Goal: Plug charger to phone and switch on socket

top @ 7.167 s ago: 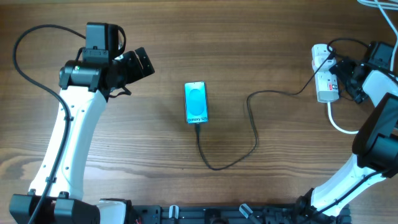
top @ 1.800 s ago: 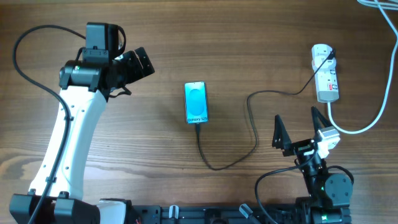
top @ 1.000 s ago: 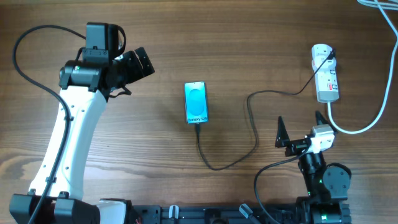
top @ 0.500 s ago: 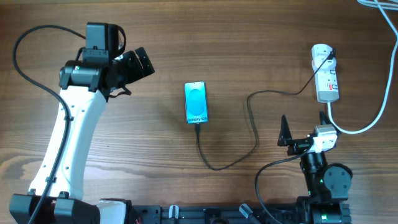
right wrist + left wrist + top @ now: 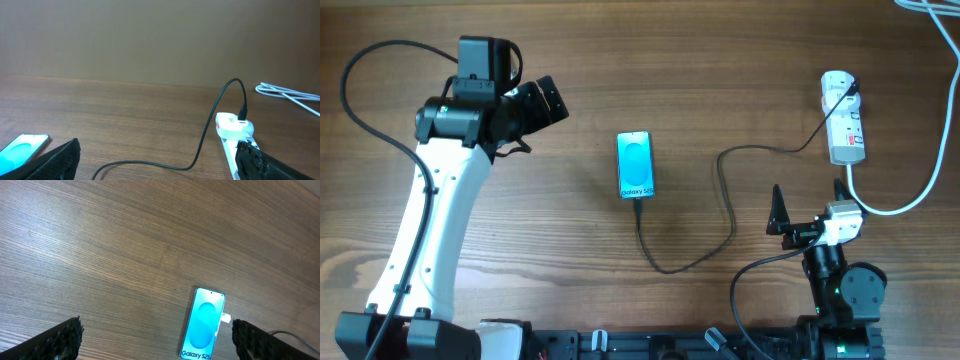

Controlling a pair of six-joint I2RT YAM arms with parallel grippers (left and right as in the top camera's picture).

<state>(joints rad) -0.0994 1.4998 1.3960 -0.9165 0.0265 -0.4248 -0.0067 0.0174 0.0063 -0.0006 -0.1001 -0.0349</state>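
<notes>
The phone (image 5: 634, 165) lies flat mid-table with its cyan screen up; it also shows in the left wrist view as the phone (image 5: 202, 330) and at the left edge of the right wrist view as the phone (image 5: 22, 150). The charger's black cable (image 5: 725, 200) runs from the phone's bottom edge in a loop to the white socket (image 5: 843, 118) at the far right, where its plug sits in the socket (image 5: 235, 127). My left gripper (image 5: 542, 102) hangs open left of the phone, holding nothing. My right gripper (image 5: 808, 205) stands open near the front edge, short of the socket.
A thick white cord (image 5: 920, 190) curves from the socket toward the right edge and back corner. The left arm's white body (image 5: 430, 230) and its black cable take up the left side. The right arm's base (image 5: 840, 290) sits at the front edge.
The right gripper has left the socket and drawn back to the front edge of the table. In the last half second nothing has moved. The left arm has stayed still.
</notes>
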